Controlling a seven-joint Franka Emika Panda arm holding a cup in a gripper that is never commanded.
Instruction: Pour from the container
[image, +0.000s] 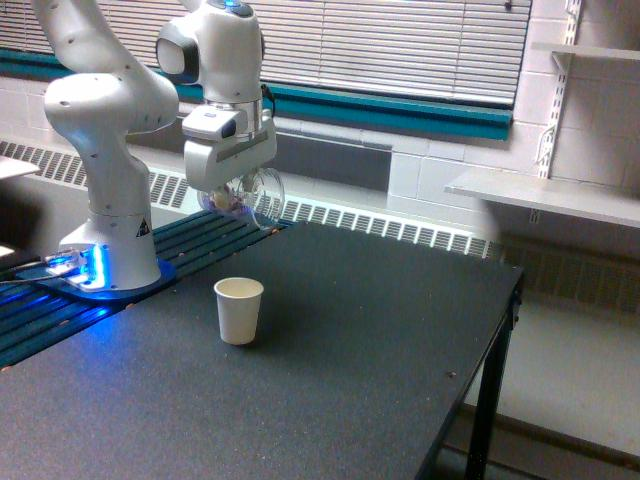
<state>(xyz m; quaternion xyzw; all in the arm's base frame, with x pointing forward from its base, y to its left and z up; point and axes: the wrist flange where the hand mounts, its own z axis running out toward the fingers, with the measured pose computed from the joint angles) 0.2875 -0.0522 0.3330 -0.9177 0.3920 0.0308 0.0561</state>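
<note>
The container (252, 198), a clear tumbler with pinkish-brown bits at its bottom, hangs tilted with its mouth turned toward the exterior view's right and slightly down. My gripper (232, 195) is shut on it, high above the black table (330, 350). A small white paper cup (239, 310) stands upright on the table, below the container and apart from it. Nothing is falling from the container's mouth.
The arm's white base (110, 250) with blue lights stands at the exterior view's left on a dark slatted surface. The table's edge runs along the right side. A white shelf (545, 195) is mounted on the wall at the right.
</note>
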